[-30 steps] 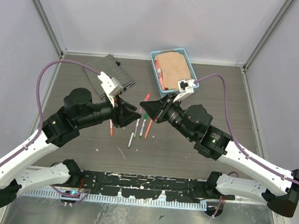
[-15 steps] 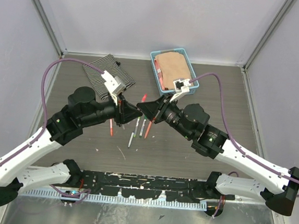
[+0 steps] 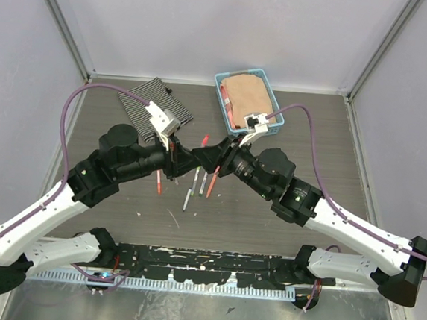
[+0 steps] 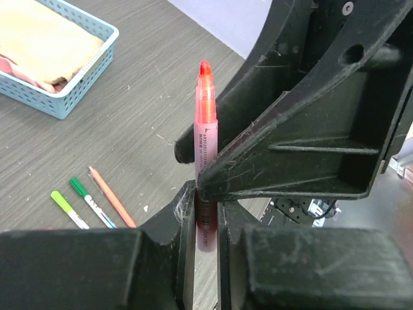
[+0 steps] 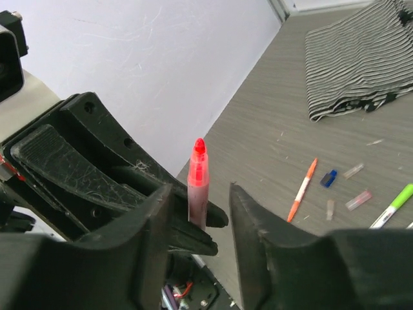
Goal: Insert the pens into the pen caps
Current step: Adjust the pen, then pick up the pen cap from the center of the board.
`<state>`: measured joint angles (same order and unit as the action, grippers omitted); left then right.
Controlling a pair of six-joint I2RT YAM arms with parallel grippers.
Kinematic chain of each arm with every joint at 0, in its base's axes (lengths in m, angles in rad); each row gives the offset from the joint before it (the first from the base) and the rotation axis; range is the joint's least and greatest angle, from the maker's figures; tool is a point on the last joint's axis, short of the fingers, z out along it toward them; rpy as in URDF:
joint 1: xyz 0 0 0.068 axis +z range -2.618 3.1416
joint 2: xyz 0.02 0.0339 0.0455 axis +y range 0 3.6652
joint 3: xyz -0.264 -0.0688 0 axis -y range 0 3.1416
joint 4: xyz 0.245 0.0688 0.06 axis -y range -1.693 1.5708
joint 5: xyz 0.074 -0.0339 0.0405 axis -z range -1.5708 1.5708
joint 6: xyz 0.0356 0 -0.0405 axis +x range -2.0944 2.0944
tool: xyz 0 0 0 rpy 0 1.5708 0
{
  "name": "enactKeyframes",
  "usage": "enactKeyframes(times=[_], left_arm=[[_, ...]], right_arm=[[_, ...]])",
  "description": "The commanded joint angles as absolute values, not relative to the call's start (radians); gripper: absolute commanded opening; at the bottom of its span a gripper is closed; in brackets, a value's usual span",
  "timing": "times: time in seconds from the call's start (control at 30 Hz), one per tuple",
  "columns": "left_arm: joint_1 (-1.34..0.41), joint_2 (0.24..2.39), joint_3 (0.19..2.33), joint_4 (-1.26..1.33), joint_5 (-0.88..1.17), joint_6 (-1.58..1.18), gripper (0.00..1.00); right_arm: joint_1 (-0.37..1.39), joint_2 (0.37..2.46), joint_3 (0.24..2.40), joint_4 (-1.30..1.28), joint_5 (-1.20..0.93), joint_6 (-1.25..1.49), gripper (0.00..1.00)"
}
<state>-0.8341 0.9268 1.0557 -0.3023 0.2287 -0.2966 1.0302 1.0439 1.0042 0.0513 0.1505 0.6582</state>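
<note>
Top: left gripper (image 3: pixel 178 159) and right gripper (image 3: pixel 201 157) sit nose to nose above loose pens (image 3: pixel 200 183). The basket (image 3: pixel 223 93) is close behind, sides are open.

Left wrist: left gripper pinches the pen (image 4: pixel 205 129) upright.

Right wrist: right gripper is spread around its red tip, with caps (image 5: pixel 329 178) lying on the surface (image 5: pixel 271 148). My worry is a finger bump tilting the pen.

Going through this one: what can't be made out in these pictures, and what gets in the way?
Top view: the pen shows only its red tip; the left gripper and right gripper cover the rest.
Left wrist view: the pen's middle is partly hidden behind a right finger.
Right wrist view: the pen caps are too small and blurred to show their open ends.
Top view: the tan cloth hides the basket's contents.
</note>
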Motion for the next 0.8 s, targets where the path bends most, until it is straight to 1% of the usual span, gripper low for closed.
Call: enactKeyframes(times=[0.0,0.03,0.07,0.17,0.37,0.53,0.67,0.77], left_arm=[[-0.835,0.916,1.076,-0.315,0.174,-0.279,0.0],[-0.834,0.914,1.078,-0.336,0.159,-0.275,0.0],[-0.834,0.912,1.081,-0.356,0.139,-0.272,0.0],[-0.834,0.915,1.093,-0.426,0.06,-0.261,0.0],[-0.818,0.947,1.143,-0.573,-0.008,-0.227,0.0],[-0.755,0.955,1.161,-0.651,-0.025,-0.22,0.0],[-0.66,0.956,1.167,-0.702,-0.014,-0.217,0.0],[-0.579,0.955,1.159,-0.726,0.008,-0.214,0.0]], right_arm=[[1.036,1.045,1.032,0.031,0.184,0.619,0.55],[1.037,1.041,1.036,0.015,0.202,0.609,0.61],[1.036,1.035,1.038,-0.001,0.237,0.599,0.64],[1.037,1.02,1.043,-0.05,0.309,0.562,0.69],[1.036,1.002,1.034,-0.155,0.473,0.521,0.7],[1.036,1.03,1.041,-0.272,0.559,0.482,0.7],[1.036,1.083,1.07,-0.371,0.546,0.463,0.7],[1.029,1.127,1.068,-0.379,0.496,0.467,0.7]])
